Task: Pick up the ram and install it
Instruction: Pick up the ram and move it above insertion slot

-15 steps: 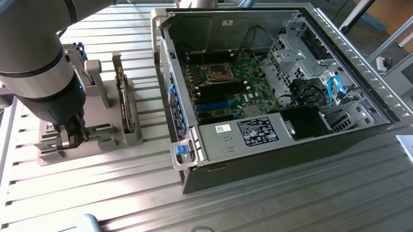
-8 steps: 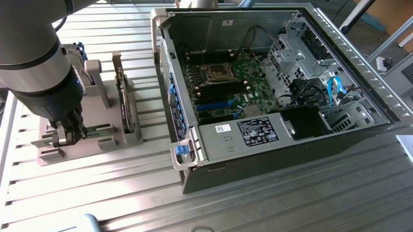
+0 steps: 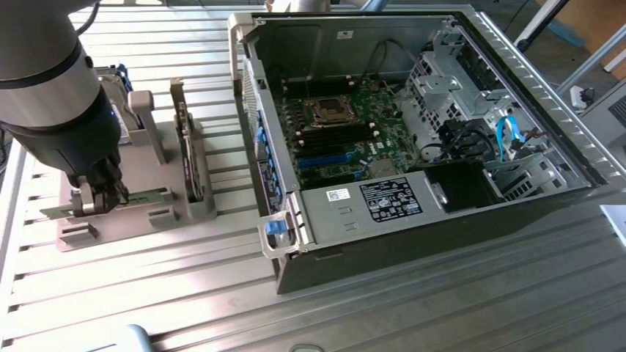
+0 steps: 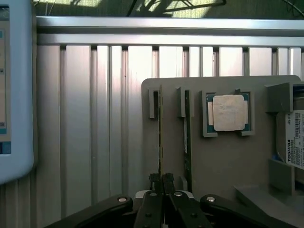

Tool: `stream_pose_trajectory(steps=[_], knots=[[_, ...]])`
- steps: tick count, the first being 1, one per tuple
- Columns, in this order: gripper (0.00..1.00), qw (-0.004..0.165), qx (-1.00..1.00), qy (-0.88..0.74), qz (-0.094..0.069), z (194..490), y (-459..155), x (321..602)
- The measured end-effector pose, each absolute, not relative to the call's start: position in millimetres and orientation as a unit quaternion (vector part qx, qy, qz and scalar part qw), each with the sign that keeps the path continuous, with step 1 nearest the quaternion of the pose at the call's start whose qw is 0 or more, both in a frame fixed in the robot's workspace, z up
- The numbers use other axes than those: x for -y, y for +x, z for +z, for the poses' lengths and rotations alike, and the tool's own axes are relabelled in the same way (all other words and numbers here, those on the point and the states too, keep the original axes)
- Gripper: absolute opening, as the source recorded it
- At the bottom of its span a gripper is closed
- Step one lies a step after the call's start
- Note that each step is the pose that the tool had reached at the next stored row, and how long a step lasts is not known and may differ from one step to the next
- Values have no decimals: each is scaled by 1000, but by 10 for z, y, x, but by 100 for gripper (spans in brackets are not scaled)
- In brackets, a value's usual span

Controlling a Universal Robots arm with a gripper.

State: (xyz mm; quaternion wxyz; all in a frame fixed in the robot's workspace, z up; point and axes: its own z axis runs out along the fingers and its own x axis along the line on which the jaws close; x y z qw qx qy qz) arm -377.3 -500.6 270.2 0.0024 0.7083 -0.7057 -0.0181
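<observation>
The ram (image 4: 160, 128) is a thin green stick seen edge-on, lifted just above the end brackets of a grey holder (image 4: 228, 161). My gripper (image 4: 161, 178) is shut on the stick's middle, with the black fingertips (image 4: 154, 180) pressed against both faces. A second thin stick (image 4: 187, 137) stands parallel beside it in the adjacent slot. In the exterior view the gripper (image 3: 98, 196) sits low over the holder (image 3: 127, 224) at the exterior view's left, and the ram (image 3: 146, 196) shows as a green strip beside the fingers.
An open computer case (image 3: 293, 242) lies at the exterior view's right, its motherboard memory slots (image 3: 338, 136) exposed. On the holder are a taller card (image 3: 186, 147), a square silver processor (image 4: 229, 112) and a hard drive (image 4: 297, 137). A white-and-blue device (image 4: 14, 95) lies beside the holder.
</observation>
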Motion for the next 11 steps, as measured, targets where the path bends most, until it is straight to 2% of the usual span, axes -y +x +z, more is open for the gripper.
stream_pose_trajectory(steps=[11], knots=[[12,2,706,708,-18,2907,-3772,5006]])
